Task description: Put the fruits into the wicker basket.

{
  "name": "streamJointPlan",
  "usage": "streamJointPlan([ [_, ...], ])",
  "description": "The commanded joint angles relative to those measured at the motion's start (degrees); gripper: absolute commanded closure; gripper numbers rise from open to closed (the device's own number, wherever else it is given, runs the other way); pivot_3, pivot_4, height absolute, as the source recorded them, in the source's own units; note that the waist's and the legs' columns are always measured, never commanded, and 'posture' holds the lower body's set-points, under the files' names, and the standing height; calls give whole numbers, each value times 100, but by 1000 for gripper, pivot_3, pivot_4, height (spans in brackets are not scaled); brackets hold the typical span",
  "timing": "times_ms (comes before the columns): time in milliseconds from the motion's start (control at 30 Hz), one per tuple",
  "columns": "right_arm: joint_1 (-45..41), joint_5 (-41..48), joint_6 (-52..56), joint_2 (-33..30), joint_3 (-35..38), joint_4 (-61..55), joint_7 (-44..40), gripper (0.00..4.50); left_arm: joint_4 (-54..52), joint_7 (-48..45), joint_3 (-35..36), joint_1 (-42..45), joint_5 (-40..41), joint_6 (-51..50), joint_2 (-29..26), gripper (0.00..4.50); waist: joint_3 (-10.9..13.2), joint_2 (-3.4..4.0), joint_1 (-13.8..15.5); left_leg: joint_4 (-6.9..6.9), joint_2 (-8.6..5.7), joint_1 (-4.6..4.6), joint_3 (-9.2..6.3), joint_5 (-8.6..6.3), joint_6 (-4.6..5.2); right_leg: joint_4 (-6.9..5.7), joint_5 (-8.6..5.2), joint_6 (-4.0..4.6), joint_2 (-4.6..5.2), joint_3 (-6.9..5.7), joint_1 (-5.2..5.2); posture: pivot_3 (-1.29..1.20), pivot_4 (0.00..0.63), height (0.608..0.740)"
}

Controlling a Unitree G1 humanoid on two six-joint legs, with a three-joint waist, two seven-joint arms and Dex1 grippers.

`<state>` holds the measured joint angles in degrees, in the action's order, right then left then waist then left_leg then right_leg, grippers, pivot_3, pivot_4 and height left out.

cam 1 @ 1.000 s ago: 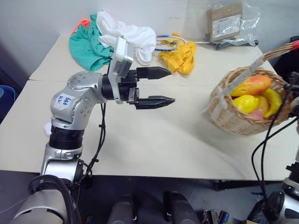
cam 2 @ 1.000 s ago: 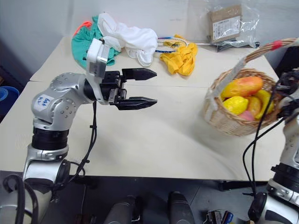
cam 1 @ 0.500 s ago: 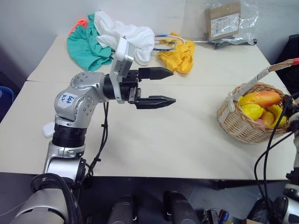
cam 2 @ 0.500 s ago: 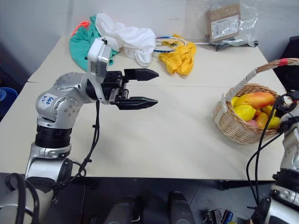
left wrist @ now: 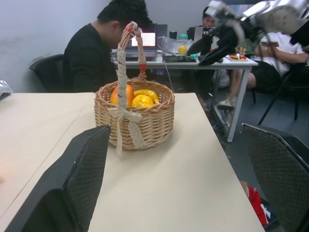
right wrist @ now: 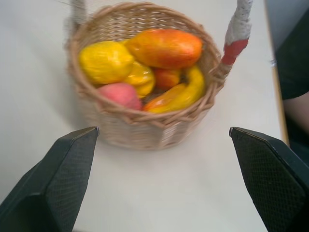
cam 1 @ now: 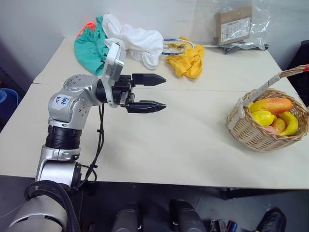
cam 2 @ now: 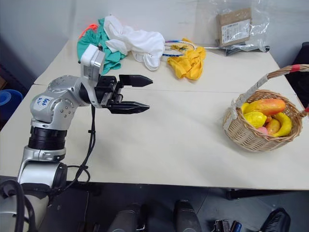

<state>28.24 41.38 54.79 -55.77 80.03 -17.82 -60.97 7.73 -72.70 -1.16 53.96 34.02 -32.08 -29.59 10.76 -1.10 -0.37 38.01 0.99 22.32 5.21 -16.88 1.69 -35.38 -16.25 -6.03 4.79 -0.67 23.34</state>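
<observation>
The wicker basket (cam 1: pixel 256 139) stands upright on the table's right side, its banded handle (cam 1: pixel 270 82) arching over it. Inside lie the fruits: an orange-red mango (cam 1: pixel 275 105) on top, a yellow lemon (cam 1: pixel 262 117), a banana (cam 1: pixel 290 126) and other red and yellow pieces. My left gripper (cam 1: pixel 162 92) hovers open and empty over the table's left half, pointing toward the basket from well away. In the right wrist view my right gripper (right wrist: pixel 164 130) stands wide open, drawn back from the basket (right wrist: pixel 145 130), with nothing held. The left wrist view also shows that gripper (left wrist: pixel 207 48) raised beyond the basket (left wrist: pixel 145 121).
Crumpled green and white clothes (cam 1: pixel 120 41) and a yellow cloth (cam 1: pixel 186 60) lie at the table's back. A bagged cardboard box (cam 1: pixel 234 24) sits at the back right. The basket is close to the table's right edge. People (left wrist: pixel 96 53) sit at desks beyond that edge.
The right gripper opened, let go of the basket's handle and pulled back out of the head views. The basket, tilted before, now rests upright. My left gripper shifted slightly left.
</observation>
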Motion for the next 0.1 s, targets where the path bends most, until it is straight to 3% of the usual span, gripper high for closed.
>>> streamJointPlan([
  [33, -224, 384, 231, 9, 309, -37, 180, 34, -129, -111, 37, 140, 89, -6, -18, 0, -2, -7, -30, 0, 6, -5, 1, -3, -3, 1, 0, 1, 4, 6, -5, 0, 150, 740],
  [100, -377, 497, 280, 57, 190, -74, 328, 34, -193, -53, -26, 91, 62, -102, 17, 0, -2, -8, -40, 0, 7, -10, -3, -5, -5, -2, -5, 11, 38, 23, -7, 0, 150, 740],
])
